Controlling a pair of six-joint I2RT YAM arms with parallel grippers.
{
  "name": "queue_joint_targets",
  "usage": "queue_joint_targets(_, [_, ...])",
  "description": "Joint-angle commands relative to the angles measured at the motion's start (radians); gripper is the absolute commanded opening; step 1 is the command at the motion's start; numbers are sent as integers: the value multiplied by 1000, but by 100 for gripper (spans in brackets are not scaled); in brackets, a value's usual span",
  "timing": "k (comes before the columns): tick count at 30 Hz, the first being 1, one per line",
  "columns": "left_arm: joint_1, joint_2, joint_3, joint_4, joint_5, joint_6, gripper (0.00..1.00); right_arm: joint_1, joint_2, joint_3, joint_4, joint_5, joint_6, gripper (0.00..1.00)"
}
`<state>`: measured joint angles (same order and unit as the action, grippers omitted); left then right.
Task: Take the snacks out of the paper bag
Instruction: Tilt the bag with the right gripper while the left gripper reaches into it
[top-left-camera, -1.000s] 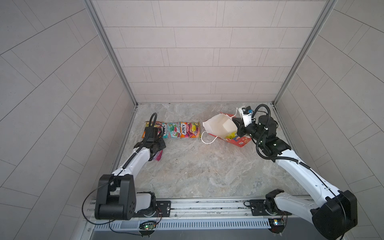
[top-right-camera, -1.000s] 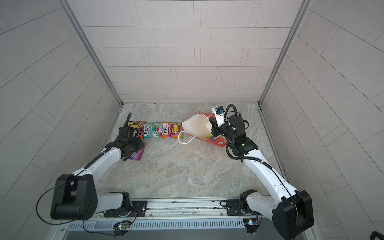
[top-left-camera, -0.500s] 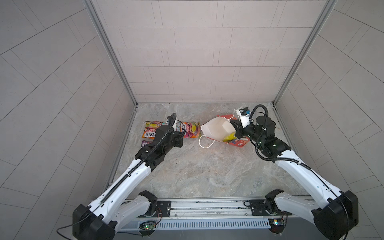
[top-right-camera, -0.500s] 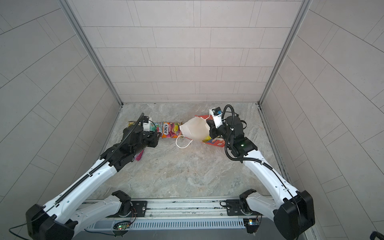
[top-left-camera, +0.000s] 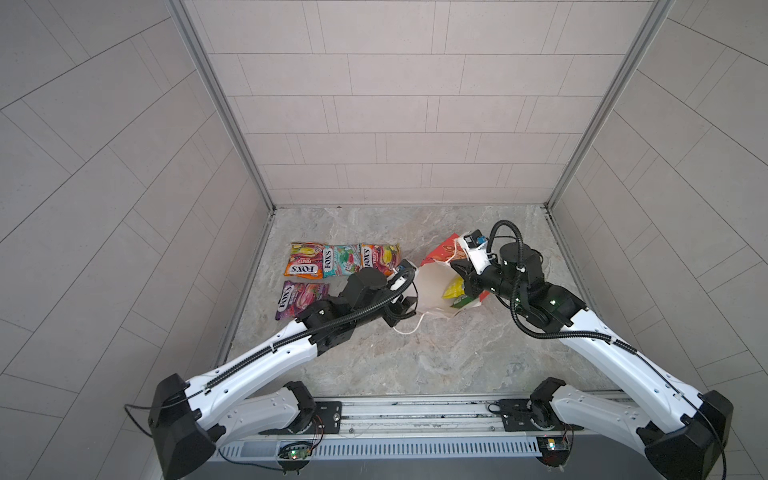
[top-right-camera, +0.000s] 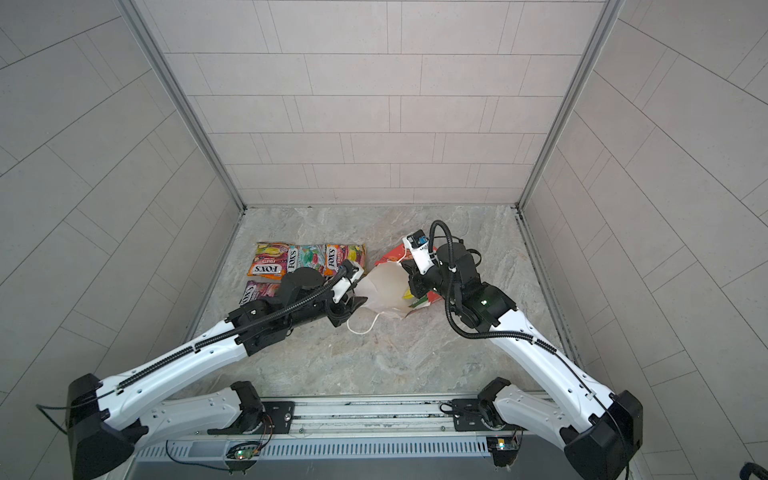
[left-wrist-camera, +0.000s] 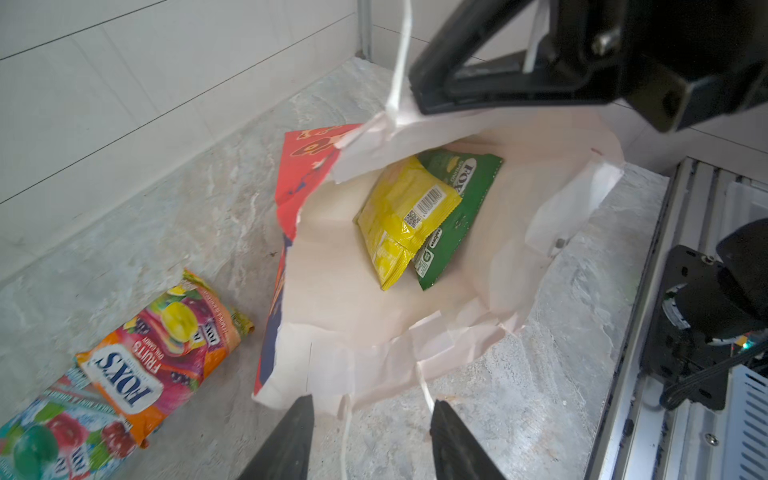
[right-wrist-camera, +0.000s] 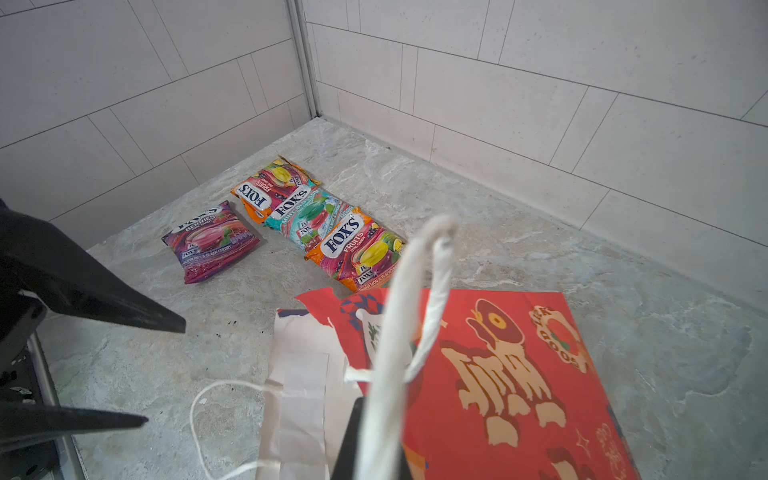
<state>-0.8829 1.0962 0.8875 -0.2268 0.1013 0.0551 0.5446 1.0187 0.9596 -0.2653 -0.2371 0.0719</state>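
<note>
The red paper bag (top-left-camera: 441, 254) (top-right-camera: 384, 286) lies on its side, its white mouth facing left. My right gripper (top-left-camera: 457, 267) (top-right-camera: 409, 274) is shut on the bag's upper rim beside a white cord handle (right-wrist-camera: 399, 332) and holds the mouth up. Inside lie a yellow snack (left-wrist-camera: 405, 216) (top-left-camera: 454, 287) on top of a green snack (left-wrist-camera: 463, 195). My left gripper (left-wrist-camera: 370, 411) (top-left-camera: 405, 311) stands open and empty at the lower rim, over the other cord handle. Two orange snacks (top-left-camera: 303, 266) (top-left-camera: 380, 257), a teal one (top-left-camera: 340, 259) and a purple one (top-left-camera: 301, 299) lie on the table at the left.
The tiled left wall (top-left-camera: 232, 257) runs close to the left end of the row of packets. The back wall (top-left-camera: 407, 183) stands behind the bag. A metal rail (top-left-camera: 415, 415) with both arm bases borders the table's front.
My left arm has left the purple packet on the table, swung right to the bag's mouth and opened. My right gripper, still shut on the rim, has shifted the bag a little.
</note>
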Motion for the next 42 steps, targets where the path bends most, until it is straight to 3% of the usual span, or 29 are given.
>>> queue_joint_targets(1, [-55,66,8,72,-1,72,50,3,-32,31,-69,48,-21,0])
queue_joint_targets(8, [-136,214,60,125,-9,119,49,2,-71,-17,-15,60,-63,0])
queue_joint_targets(15, [-149,300,27,264,-56,116,49,-2,-64,-50,39,55,-47,0])
queue_joint_targets(29, [-184,426,72,346,259,91,45,-32,-80,-117,243,15,-19,0])
queue_joint_targets(34, [-191,410,72,338,265,108,45,-41,-71,-154,324,-50,-17,0])
queue_joint_targets(42, [-185,220,38,251,120,122,45,-41,-124,-248,353,-105,-11,0])
